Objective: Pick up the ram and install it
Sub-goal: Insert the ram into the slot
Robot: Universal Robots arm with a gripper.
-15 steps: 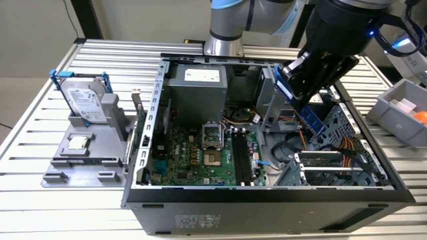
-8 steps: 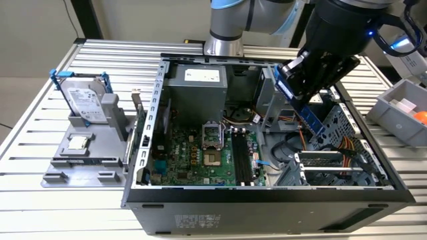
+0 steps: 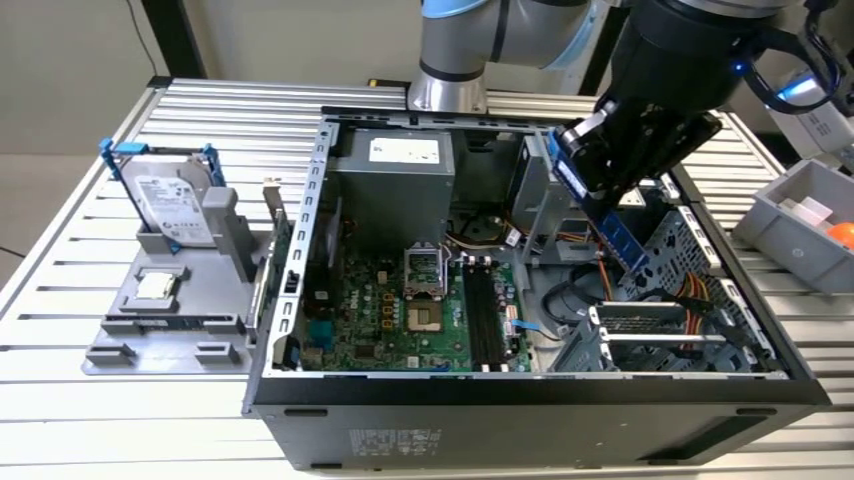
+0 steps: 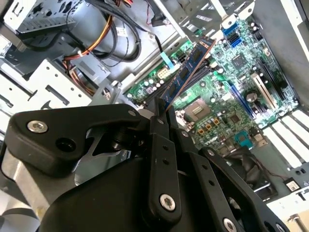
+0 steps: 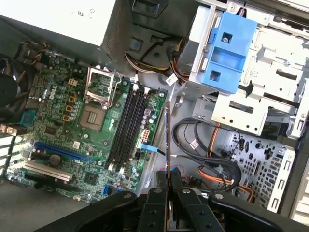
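Silver-grey arm (image 3: 447, 60), light-blue joint caps (image 3: 571, 42), black cylindrical wrist housing (image 3: 687, 50), small blue light (image 3: 738, 68), black cable (image 3: 767, 95) looped alongside, matte black gripper (image 4: 159, 115) of rounded linkage bars, silver screws (image 4: 37, 126) at pivots

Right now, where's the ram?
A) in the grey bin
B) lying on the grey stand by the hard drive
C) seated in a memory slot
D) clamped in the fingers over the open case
D: the ram is pinched between the fingers above the open case, and the black memory slots on the board are bare.
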